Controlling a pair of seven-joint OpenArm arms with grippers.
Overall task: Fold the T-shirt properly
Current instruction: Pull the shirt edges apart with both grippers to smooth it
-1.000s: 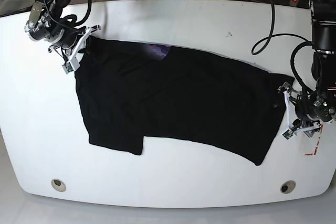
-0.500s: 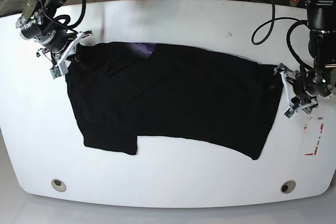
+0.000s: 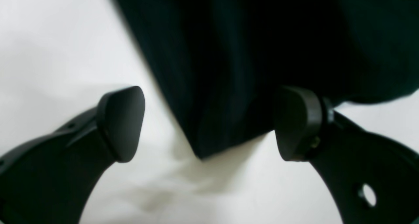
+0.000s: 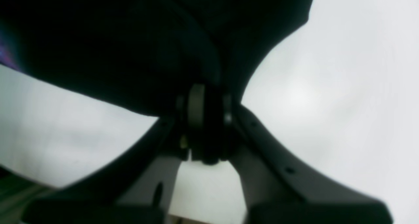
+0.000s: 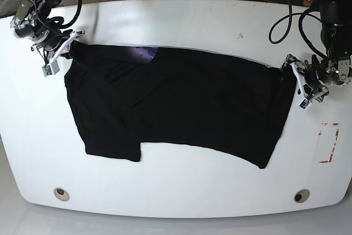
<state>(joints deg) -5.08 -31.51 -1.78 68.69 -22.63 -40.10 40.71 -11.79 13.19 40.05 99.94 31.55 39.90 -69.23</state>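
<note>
The black T-shirt (image 5: 181, 103) lies spread flat across the white table (image 5: 220, 20), with a small purple print (image 5: 144, 53) near its far edge. My right gripper (image 5: 61, 53) is at the shirt's far left corner. In the right wrist view this gripper (image 4: 204, 109) is shut, pinching a fold of the T-shirt (image 4: 131, 47). My left gripper (image 5: 296, 83) is at the shirt's right edge. In the left wrist view the left gripper (image 3: 208, 119) stands wide open. A corner of the T-shirt (image 3: 245, 53) lies between its fingers (image 3: 121, 122), and neither one presses on it.
A red and white tape mark (image 5: 329, 142) lies on the table at the right, beyond the shirt. Two round holes (image 5: 61, 193) (image 5: 301, 195) sit near the front edge. Cables (image 5: 286, 26) trail over the table's far right.
The right gripper has pulled the shirt's far left corner further left, and the whole shirt slid with it. The open left gripper moved toward the back along the shirt's right edge.
</note>
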